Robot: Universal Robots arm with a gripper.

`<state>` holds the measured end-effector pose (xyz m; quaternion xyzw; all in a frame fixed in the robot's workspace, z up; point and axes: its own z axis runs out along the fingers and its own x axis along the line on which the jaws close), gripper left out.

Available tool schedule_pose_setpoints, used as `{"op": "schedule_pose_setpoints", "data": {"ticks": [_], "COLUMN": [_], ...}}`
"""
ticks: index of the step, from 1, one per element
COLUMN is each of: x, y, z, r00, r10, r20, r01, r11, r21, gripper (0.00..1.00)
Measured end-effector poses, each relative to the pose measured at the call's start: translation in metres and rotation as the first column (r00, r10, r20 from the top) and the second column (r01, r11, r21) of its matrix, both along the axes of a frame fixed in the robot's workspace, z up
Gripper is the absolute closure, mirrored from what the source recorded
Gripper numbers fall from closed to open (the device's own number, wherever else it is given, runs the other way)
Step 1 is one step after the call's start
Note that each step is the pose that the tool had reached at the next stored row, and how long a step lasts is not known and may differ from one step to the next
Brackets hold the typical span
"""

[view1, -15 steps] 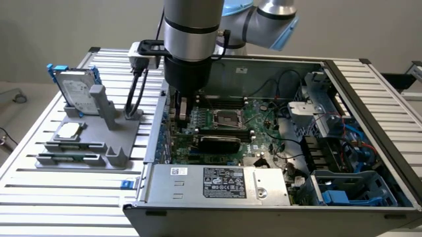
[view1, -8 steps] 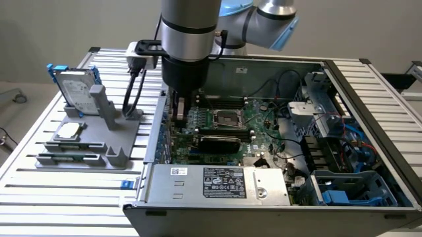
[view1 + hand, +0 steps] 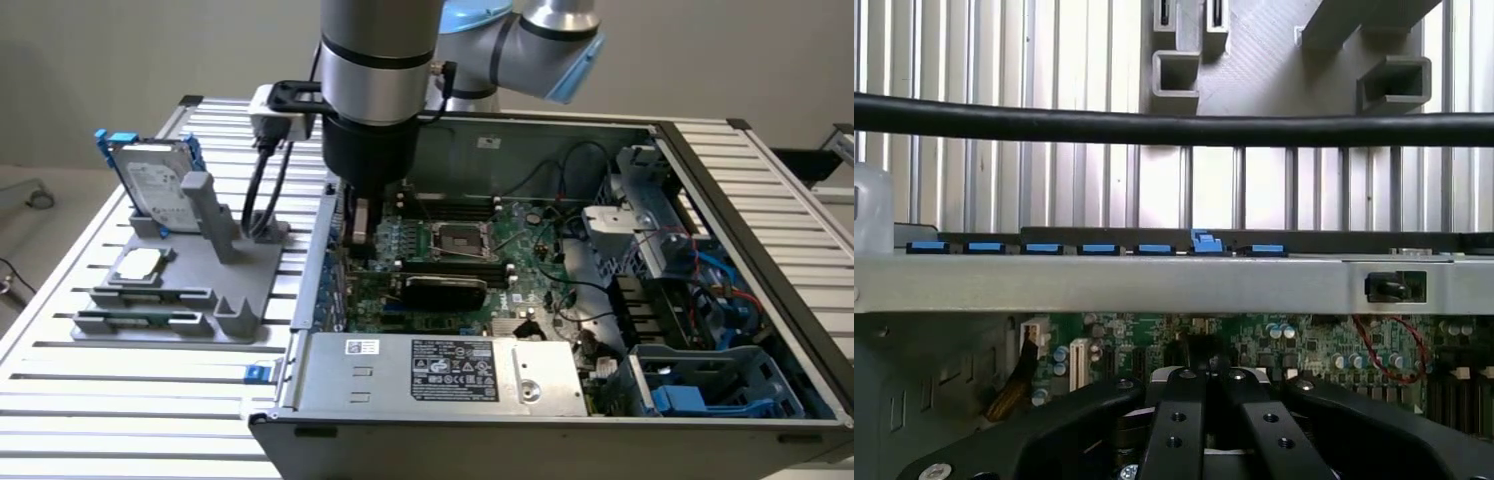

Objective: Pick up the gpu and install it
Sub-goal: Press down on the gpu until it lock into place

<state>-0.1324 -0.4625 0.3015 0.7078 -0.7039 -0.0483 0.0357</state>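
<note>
gpu (image 3: pixel 358 215) mostly behind gripper (image 3: pixel 360 205)

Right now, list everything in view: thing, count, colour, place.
PC case: 1, grey, open, on the exterior view's right.
Motherboard: 1, green, flat inside the case.
Power supply: 1, silver, near corner of the case.
gpu: 1, dark, on edge over the motherboard, right of the gripper in the exterior view.
Parts stand: 1, grey, on the table left of the case.
Hard drive: 1, silver in a blue frame, upright at the stand's far end.
Table: 1, slatted aluminium, under it all.
Cable: 1, black, across the wrist view.
Arm: 1, silver and black, reaching down into the case.
gripper: 1, black, shut, above the motherboard.
</note>
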Motion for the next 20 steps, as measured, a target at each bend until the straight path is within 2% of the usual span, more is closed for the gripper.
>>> {"op": "schedule_pose_setpoints", "data": {"ticks": [6, 14, 20], "x": [-0.0018, -0.0035, -0.0046], "y": [-0.0006, -0.0008, -0.0007], "z": [0.0001, 0.0003, 0.0001], "r00": [1.0000, 1.0000, 1.0000], "r10": [0.000, 0.000, 0.000], "r20": [-0.0029, -0.0038, -0.0054], "r01": [0.000, 0.000, 0.000], "r11": [1.0000, 0.9998, 0.9998], "r21": [-0.0036, -0.0186, -0.0202], "gripper": [0.89, 0.89, 0.89]}}
